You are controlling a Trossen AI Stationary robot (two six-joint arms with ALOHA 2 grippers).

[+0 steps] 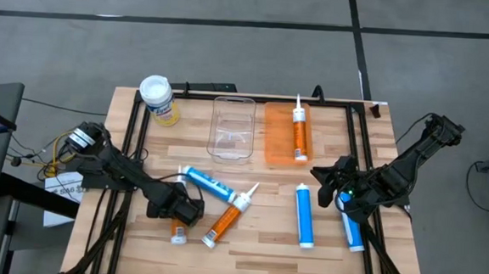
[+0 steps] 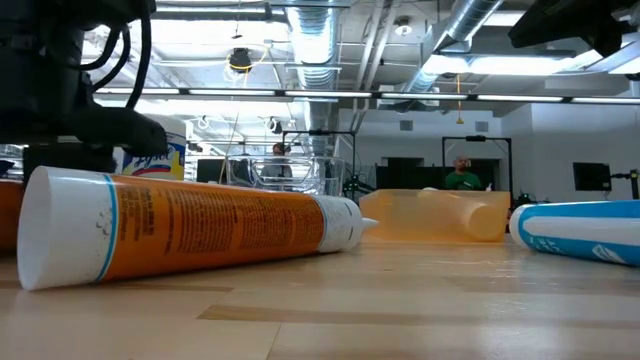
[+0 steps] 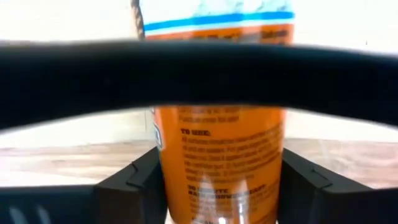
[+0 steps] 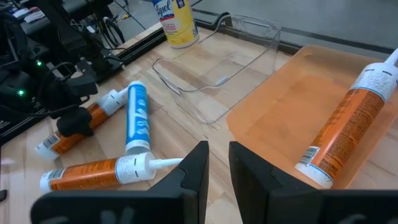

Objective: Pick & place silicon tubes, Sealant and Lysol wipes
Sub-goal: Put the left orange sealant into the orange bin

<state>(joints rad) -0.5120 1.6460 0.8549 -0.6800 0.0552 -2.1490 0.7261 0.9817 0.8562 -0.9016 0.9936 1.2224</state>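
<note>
Wipes canister [image 1: 158, 99] upright at table's far-left corner, untouched. Left gripper [image 1: 178, 214] low near front-left, clamped on orange tube [image 3: 221, 168]: grasp step. Next: lift clear, hand over to right gripper. Right gripper [image 1: 337, 187] pinched together, empty, waiting above blue tubes.

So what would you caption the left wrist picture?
Left gripper shut on an orange sealant tube lying on the wooden table.

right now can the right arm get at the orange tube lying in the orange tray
Probably yes. The right tool sits shut and empty just right of the orange tray, and nothing lies between it and the orange tube; it must open first.
</note>
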